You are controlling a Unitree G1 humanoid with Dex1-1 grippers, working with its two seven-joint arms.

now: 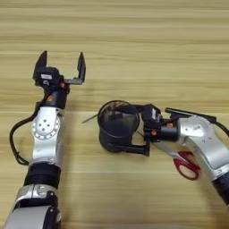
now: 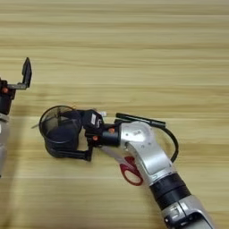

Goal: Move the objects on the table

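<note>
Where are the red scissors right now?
The red scissors lie flat on the table, right of centre, beside the mesh cup and partly under the right arm.

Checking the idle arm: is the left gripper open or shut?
Open. The left gripper has its two black fingers spread wide apart, holding nothing, above the table.

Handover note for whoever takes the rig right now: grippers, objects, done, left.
Left gripper: open, idle over bare table, upper left.
Right gripper: fingers straddle the pen cup, one along its rim, one low against its side; looks shut on it.
Screwdriver: only the tip shows, left of the cup; the rest is hidden.
Scissors: flat beside the right forearm, blades toward the cup.
Marker: not identifiable.
Done: cup grasped. Left: place the cup; the rest untouched.
</note>
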